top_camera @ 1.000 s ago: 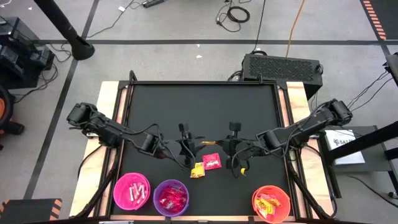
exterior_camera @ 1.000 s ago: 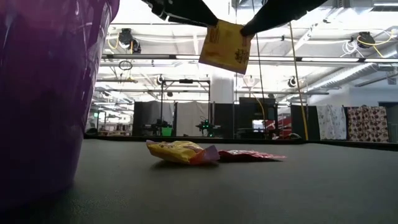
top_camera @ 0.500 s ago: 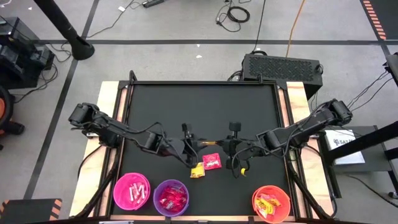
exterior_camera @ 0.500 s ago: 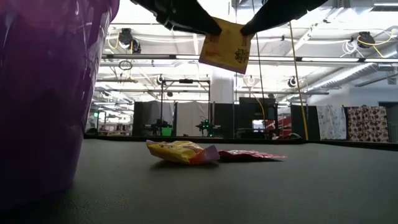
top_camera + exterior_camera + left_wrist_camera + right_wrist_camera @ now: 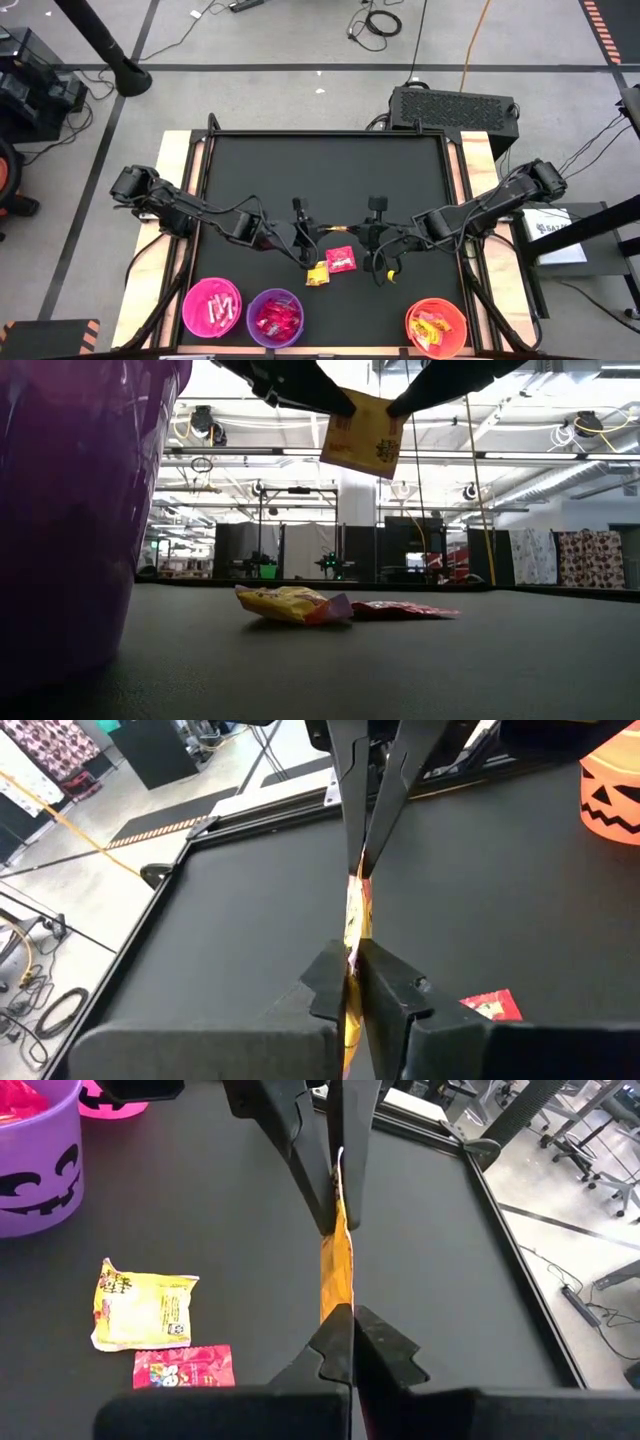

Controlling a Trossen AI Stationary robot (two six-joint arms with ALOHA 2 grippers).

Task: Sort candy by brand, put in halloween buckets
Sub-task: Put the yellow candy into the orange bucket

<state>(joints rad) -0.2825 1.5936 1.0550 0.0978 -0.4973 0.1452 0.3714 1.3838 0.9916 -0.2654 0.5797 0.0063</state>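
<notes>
A yellow candy packet hangs in the air between my two grippers, above the middle of the black table. My left gripper and my right gripper are both shut on it and face each other. A second yellow packet and a red packet lie flat on the table below them. The hot pink bucket, the purple bucket and the orange bucket stand along the near edge, each with candy inside. My left gripper pinches the yellow packet's edge between its two fingers, at the upper corner toward the table's left. It comes slanting down from the left. The packet is lifted clear of the table. My right gripper pinches the opposite upper corner between its two fingers, on the packet's edge, slanting down from the table's right. The packet hangs below both holds, stretched edge-on between them.
The purple bucket fills the left of the low view. The orange bucket shows in the left wrist view, the purple one in the right wrist view. The table's raised frame runs round the mat. The far half of the mat is bare.
My left gripper has moved a little toward the table's right edge, up against the hanging packet's left upper corner. The packet has turned slightly and stays in the air.
</notes>
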